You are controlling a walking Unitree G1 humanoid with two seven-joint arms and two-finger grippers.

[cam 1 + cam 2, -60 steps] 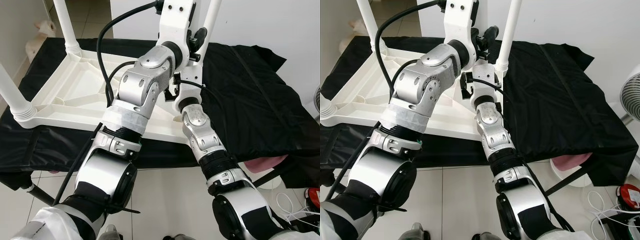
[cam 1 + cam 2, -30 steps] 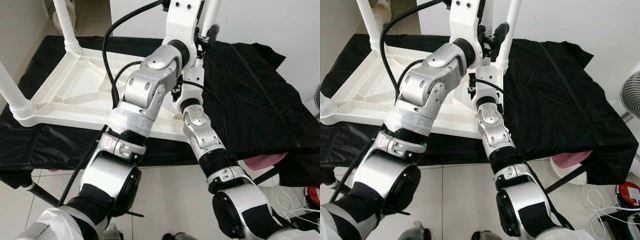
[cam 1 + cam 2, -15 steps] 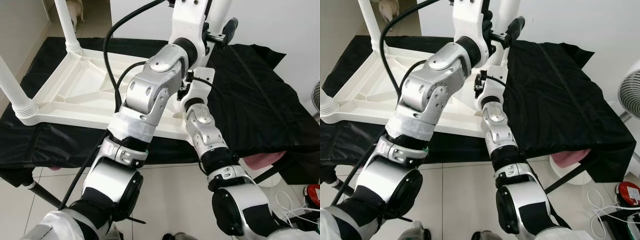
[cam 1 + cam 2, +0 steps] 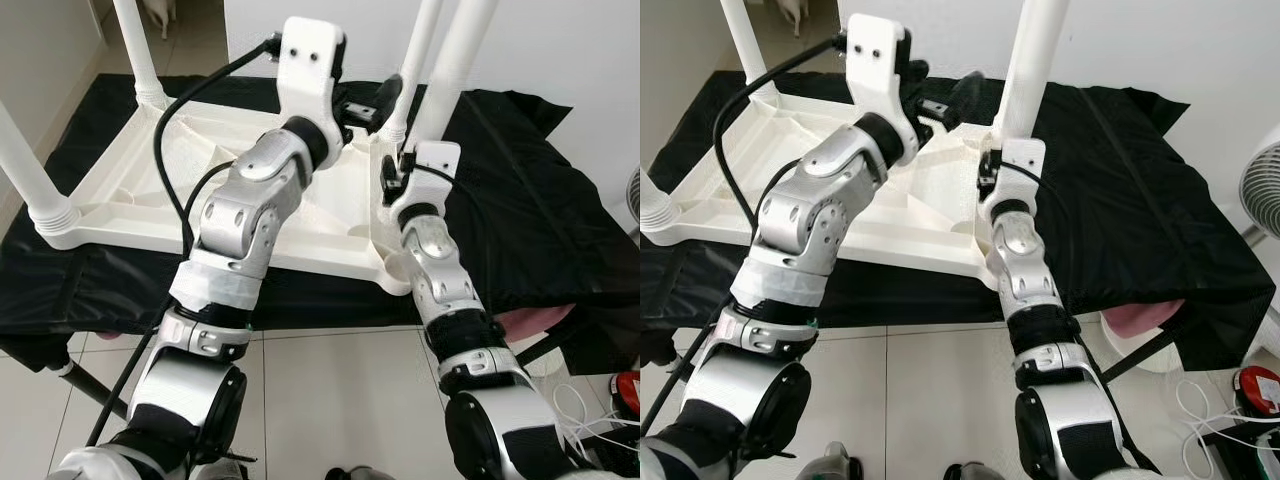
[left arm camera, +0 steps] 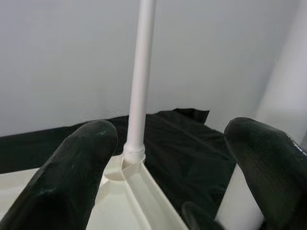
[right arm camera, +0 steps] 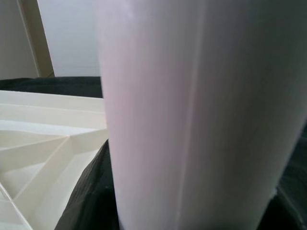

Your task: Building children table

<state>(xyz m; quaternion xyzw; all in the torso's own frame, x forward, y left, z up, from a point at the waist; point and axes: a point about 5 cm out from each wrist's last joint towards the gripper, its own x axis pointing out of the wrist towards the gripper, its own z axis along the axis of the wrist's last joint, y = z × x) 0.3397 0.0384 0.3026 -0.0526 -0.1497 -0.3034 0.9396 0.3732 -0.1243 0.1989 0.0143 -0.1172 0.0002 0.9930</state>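
The white children's table (image 4: 130,200) lies upside down on a black-draped surface (image 4: 520,220). Legs stand up at its near left (image 4: 25,165), far left (image 4: 135,50) and far right (image 4: 415,60) corners. My right gripper (image 6: 192,201) is shut on a fourth, thick white leg (image 4: 460,70), holding it upright over the near right corner (image 4: 395,270). That leg's foot is hidden behind my right wrist. My left gripper (image 4: 375,105) hangs open above the table's underside, just left of the held leg, with nothing between its fingers (image 5: 72,177).
A white wall rises close behind the table. A fan (image 4: 1265,190) stands at the right edge. A pink thing (image 4: 1135,325) sits under the cloth's overhang, and a red object (image 4: 1255,385) with white cables lies on the tiled floor (image 4: 910,400).
My left arm has moved slightly left, away from the held leg, and its gripper now hangs open. My right forearm and the held leg stand in plain view. The camera shifted a little.
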